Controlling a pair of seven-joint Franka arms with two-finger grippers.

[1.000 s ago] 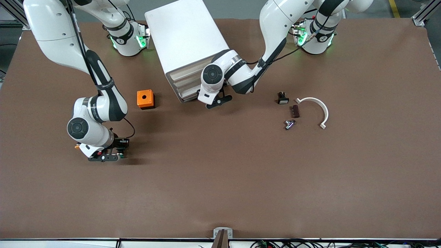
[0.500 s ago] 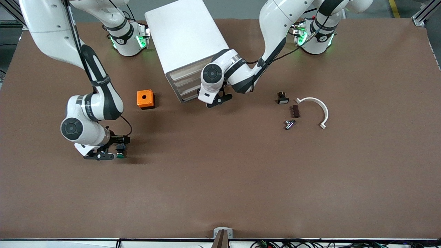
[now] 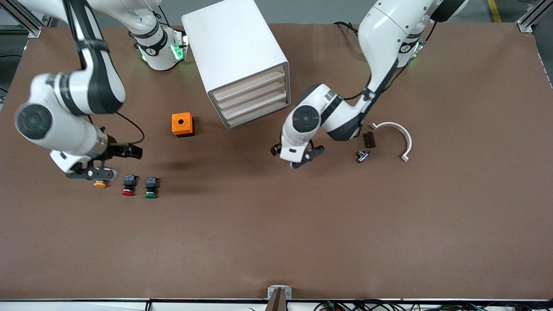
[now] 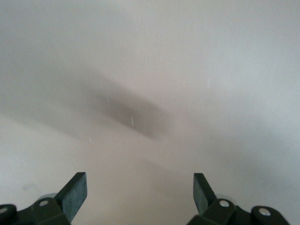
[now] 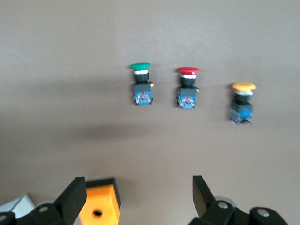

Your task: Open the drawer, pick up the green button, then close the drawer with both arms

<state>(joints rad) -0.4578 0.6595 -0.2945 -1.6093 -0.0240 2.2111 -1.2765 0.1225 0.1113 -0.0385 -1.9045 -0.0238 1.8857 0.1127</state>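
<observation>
The green-capped button (image 3: 151, 188) lies on its side on the table, beside a red-capped one (image 3: 128, 185) and a yellow-capped one (image 3: 100, 184). The right wrist view shows the same row: the button (image 5: 141, 85), the red one (image 5: 188, 89), the yellow one (image 5: 243, 104). My right gripper (image 3: 91, 173) hangs open and empty above the yellow one (image 5: 138, 197). All three drawers (image 3: 252, 97) of the white cabinet (image 3: 233, 47) are shut. My left gripper (image 3: 302, 158) is open and empty over bare table near the cabinet (image 4: 139, 194).
An orange box with a hole (image 3: 182, 124) stands between the buttons and the cabinet, also visible between my right fingers (image 5: 98, 204). Toward the left arm's end lie a white curved piece (image 3: 397, 131), a brown block (image 3: 368, 139) and a small metal part (image 3: 363, 155).
My right gripper let go of the green button on the table, then rose almost straight up. My left gripper drew away from the cabinet front, whose drawers now show shut.
</observation>
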